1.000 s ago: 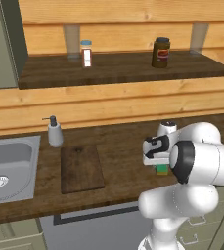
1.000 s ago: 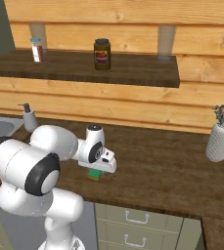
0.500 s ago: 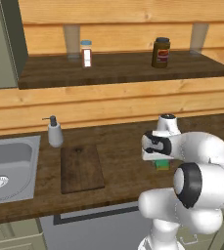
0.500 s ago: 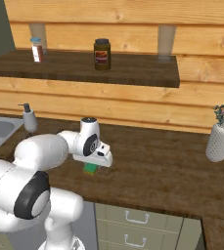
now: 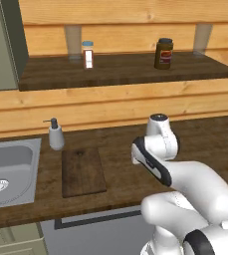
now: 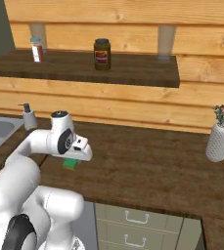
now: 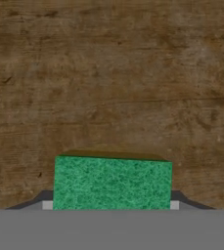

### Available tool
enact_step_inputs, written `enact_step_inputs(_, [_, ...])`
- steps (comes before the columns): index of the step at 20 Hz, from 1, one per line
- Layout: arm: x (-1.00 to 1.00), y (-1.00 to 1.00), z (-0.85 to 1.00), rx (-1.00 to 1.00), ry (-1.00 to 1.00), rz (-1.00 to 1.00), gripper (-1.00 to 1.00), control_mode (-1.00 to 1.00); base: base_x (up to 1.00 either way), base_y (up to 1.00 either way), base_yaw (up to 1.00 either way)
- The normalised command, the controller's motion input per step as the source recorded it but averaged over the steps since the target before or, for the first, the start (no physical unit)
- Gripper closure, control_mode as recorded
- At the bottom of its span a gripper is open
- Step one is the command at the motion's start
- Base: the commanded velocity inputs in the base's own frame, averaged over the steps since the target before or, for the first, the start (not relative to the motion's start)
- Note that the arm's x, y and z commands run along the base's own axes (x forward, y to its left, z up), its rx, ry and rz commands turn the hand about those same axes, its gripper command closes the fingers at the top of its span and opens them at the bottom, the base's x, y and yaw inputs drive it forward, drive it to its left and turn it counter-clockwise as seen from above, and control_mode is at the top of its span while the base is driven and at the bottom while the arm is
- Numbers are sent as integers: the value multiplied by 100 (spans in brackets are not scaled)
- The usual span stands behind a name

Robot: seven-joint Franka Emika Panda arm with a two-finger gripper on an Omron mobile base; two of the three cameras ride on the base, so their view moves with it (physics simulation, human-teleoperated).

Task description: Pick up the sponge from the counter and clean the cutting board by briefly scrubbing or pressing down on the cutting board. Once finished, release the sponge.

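The green sponge [image 7: 112, 183] sits between my gripper's [image 7: 111, 207] finger tips, casting a shadow on the dark wood counter [image 7: 111, 73] beneath. From the right base view the sponge [image 6: 70, 163] hangs under the hand [image 6: 79, 150], just above the counter [image 6: 147, 166]. My gripper is shut on it. The cutting board [image 5: 83, 171] lies flat on the counter [image 5: 120, 144] between the sink and my arm, to the left of the hand. The arm's white links hide the sponge in the left base view.
A grey sink [image 5: 11, 169] is set in the counter at far left, with a soap dispenser [image 5: 56, 135] behind the board. A white vase [image 6: 219, 141] stands at the right. The shelf [image 5: 125, 69] above carries a jar and a small bottle.
The hand has carried the sponge leftward over the counter, toward the cutting board. The arm's upper links have swung round with it.
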Motion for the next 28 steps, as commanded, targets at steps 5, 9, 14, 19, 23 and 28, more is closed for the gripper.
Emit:
enact_step_inputs(5, [-6, 76, 27, 1, 6, 10, 100, -100, 0, 0, 0])
enact_step_inputs(9, [-1, 100, 1, 0, 1, 5, 100, -100, 0, 0, 0])
enact_step_inputs(14, [0, 92, 0, 0, 6, 5, 100, -100, 0, 0, 0])
enact_step_inputs(19, [13, 71, -4, -1, 13, 3, 100, -100, 0, 0, 0])
enact_step_inputs(23, [17, 38, -13, -6, 9, 0, 100, -100, 0, 0, 0])
enact_step_inputs(28, [27, 32, -17, -6, 3, 0, 100, -100, 0, 0, 0])
